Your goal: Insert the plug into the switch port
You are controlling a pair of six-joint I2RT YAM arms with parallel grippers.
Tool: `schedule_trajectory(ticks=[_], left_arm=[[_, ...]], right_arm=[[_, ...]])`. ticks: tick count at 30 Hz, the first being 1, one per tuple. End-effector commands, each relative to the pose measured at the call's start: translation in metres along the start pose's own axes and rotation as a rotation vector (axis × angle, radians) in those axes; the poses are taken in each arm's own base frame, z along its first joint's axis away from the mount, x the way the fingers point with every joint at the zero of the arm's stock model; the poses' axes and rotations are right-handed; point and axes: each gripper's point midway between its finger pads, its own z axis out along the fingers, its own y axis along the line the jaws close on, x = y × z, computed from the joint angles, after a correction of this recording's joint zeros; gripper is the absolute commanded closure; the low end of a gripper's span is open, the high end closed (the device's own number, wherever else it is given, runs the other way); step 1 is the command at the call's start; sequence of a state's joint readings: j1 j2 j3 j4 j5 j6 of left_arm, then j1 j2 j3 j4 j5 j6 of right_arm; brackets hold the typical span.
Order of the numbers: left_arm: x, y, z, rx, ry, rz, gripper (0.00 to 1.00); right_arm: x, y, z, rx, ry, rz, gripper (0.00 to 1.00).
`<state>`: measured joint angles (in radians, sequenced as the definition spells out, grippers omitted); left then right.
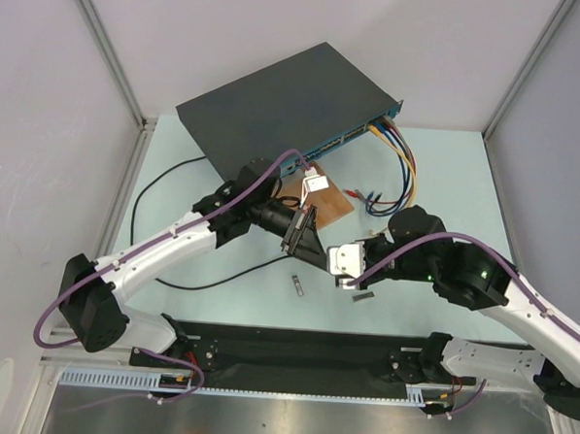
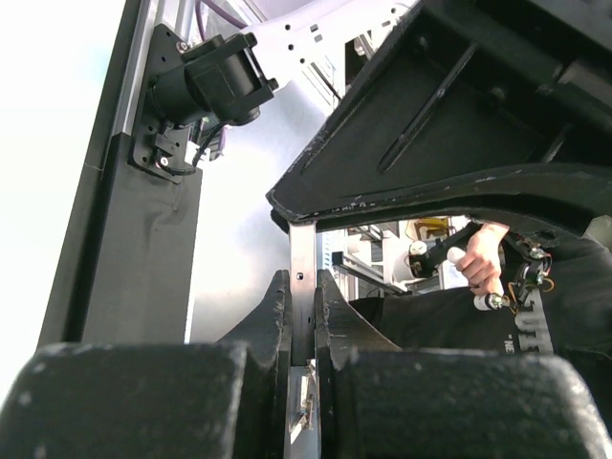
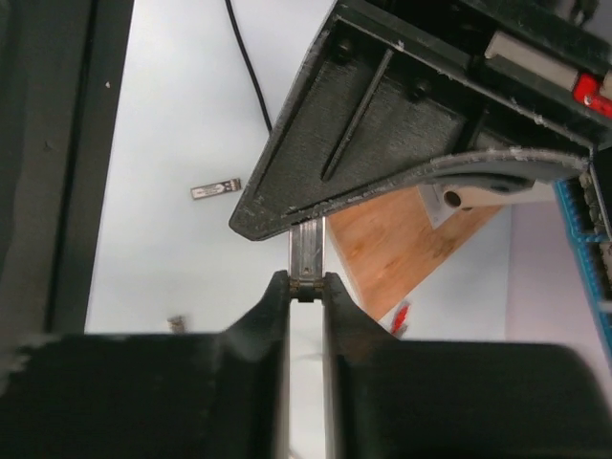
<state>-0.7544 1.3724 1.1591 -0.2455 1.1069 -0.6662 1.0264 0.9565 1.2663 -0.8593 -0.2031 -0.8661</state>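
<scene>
Silver stick (image 3: 307,245) is pinched by left tool (image 2: 303,283) and right tool (image 3: 304,280) together; both ends vanish between black fingers (image 3: 256,335).

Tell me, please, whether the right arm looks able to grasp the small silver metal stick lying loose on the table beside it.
Probably not: the loose silver metal stick lies unobstructed, but the right hand grips a second silver stick alongside the left hand.
</scene>
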Motion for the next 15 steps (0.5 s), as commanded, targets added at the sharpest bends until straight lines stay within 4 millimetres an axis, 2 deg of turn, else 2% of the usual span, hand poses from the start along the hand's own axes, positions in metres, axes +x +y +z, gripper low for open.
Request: schedule_trajectory(ticks=[1,2,3,4,6,7,8,11,13,14,15], left_arm=[[-0.005,-0.008,-0.002,0.029,-0.009,0.025,1.00],[-0.005,-0.008,-0.002,0.030,-0.008,0.025,0.97],[-0.008,-0.010,-0.003,0.030,-0.015,0.040,0.93],[-0.009,-0.011,-0.004,0.028,-0.018,0.052,0.80],[-0.018,-0.015,-0.009,0.016,-0.040,0.096,0.68],[-0.023,-0.017,-0.012,0.007,-0.054,0.115,0.55],[-0.028,-0.018,-0.016,-0.003,-0.068,0.134,0.52],[-0.056,-0.023,-0.039,-0.079,-0.149,0.240,0.42],[-0.082,-0.026,-0.065,-0.162,-0.234,0.332,0.34],[-0.096,-0.024,-0.083,-0.204,-0.289,0.354,0.34],[-0.109,-0.034,-0.095,-0.221,-0.333,0.393,0.32]], right_arm=[[-0.006,-0.008,-0.002,0.033,-0.013,-0.011,0.95],[-0.006,-0.008,-0.002,0.033,-0.013,-0.009,1.00],[-0.007,-0.008,-0.002,0.034,-0.014,-0.008,1.00],[-0.008,-0.010,-0.002,0.042,-0.018,-0.005,1.00],[-0.007,-0.013,-0.002,0.067,-0.011,0.033,1.00],[-0.007,-0.016,-0.002,0.085,-0.013,0.054,1.00],[-0.005,-0.019,-0.001,0.101,-0.008,0.076,1.00],[0.008,-0.030,0.000,0.168,0.009,0.212,1.00],[0.014,-0.038,-0.001,0.211,0.006,0.316,1.00],[0.023,-0.046,-0.002,0.243,0.018,0.367,1.00],[0.024,-0.049,-0.003,0.253,0.008,0.403,1.00]])
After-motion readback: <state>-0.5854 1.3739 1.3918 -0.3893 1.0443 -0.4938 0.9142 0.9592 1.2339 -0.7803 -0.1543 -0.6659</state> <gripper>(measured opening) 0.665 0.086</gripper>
